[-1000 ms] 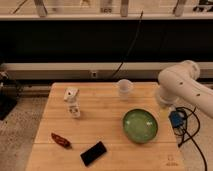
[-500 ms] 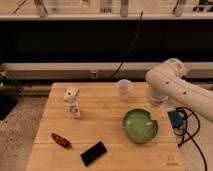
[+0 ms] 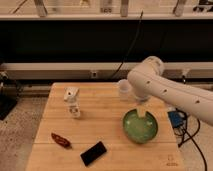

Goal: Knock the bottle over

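Pale wood forms the table (image 3: 107, 120). Near its left front lies a small red object (image 3: 61, 140). Behind that the bottle (image 3: 75, 109) stands upright, just in front of a flat white squarish object (image 3: 71, 93). A black phone (image 3: 94, 153) lies near the front edge. A translucent cup (image 3: 124, 89) stands behind the green bowl (image 3: 140, 127). The gripper (image 3: 143, 113), on the white arm (image 3: 170, 95), hangs over the bowl's far rim, well apart from the bottle; I cannot tell whether it is wide or narrow
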Controlling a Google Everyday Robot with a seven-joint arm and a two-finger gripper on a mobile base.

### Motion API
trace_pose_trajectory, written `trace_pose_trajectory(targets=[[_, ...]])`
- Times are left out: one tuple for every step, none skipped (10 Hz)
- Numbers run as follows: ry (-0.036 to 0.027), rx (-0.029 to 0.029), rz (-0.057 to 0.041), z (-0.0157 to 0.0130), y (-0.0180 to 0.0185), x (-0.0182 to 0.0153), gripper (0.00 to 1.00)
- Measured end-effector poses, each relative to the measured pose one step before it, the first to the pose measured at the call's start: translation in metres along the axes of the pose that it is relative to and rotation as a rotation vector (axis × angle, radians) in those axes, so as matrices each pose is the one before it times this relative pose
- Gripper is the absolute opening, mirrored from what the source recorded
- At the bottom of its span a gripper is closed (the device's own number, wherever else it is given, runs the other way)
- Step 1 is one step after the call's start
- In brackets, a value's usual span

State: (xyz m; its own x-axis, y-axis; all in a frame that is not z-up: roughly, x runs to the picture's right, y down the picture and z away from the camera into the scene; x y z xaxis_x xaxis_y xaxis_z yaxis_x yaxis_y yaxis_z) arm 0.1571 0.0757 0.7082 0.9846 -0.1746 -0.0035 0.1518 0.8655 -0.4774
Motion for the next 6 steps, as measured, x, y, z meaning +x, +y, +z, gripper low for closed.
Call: trace_pose_trajectory(targets=[[0.00069, 0.00231, -0.00862, -0.00016, -0.00127, -0.00504, 0.8], [-0.00312, 0.0071, -0.02036, 0.00044, -0.00509, -0.01491, 0.8], [-0.00566, 0.0083, -0.01913, 0.00026, -0.00562, -0.01428, 0.8], [-0.00032, 0.0049, -0.0139, 0.00013, -0.00323, -0.00722, 0.8], [0.00148, 0.00373, -0.0156, 0.00051, -0.003, -0.00797, 0.8], [-0.00179, 0.00322, -0.01583, 0.0002, -0.00337, -0.008, 0.8]])
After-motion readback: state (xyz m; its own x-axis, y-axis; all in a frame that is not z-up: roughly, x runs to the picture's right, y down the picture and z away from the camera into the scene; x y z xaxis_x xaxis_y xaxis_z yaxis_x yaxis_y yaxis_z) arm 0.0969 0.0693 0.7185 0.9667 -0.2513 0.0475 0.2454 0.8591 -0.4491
